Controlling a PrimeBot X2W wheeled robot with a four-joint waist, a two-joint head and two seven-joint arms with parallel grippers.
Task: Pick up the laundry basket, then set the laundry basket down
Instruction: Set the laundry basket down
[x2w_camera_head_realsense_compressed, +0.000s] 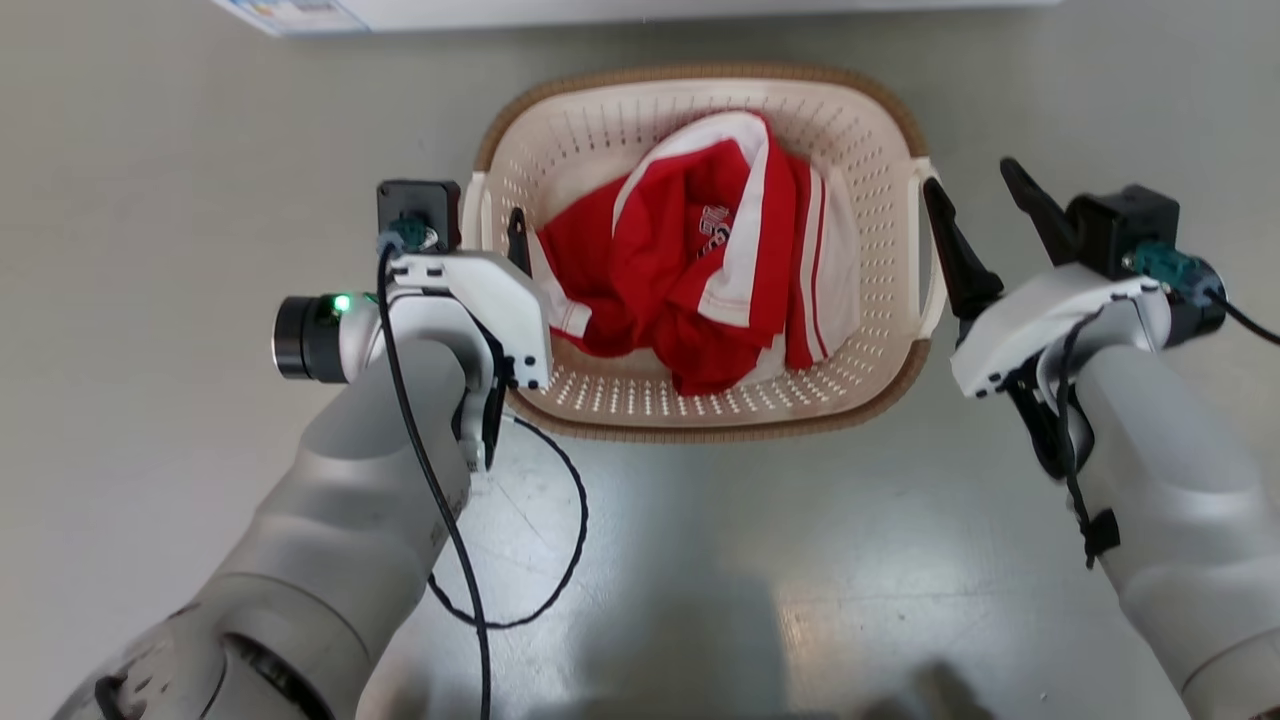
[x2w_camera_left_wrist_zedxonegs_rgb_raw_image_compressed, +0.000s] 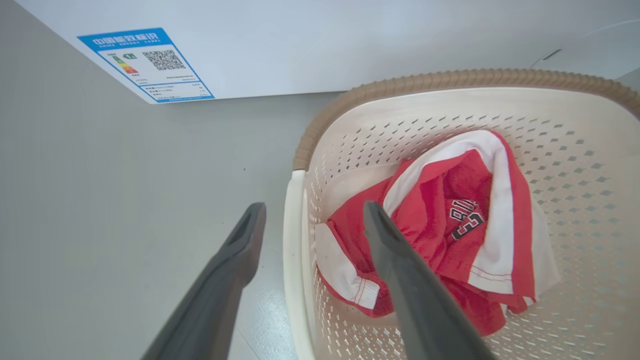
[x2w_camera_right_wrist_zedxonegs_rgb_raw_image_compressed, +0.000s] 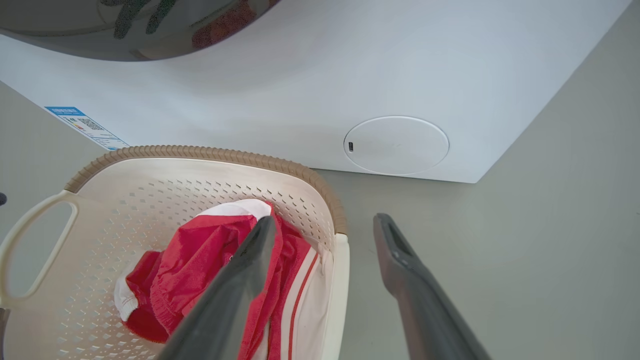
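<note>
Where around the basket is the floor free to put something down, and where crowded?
Free: floor left of the left gripper, and floor right of the right gripper. Crowded: the narrow strip between basket and washer, both handles, and the near floor with the cable.

The head view looks steeply down on the floor, the laundry basket lying between left claw and right claw. Each wrist view looks close along its own claw's fingers, over the basket side beside it, toward the washer. All three share the basket and its red jersey.
</note>
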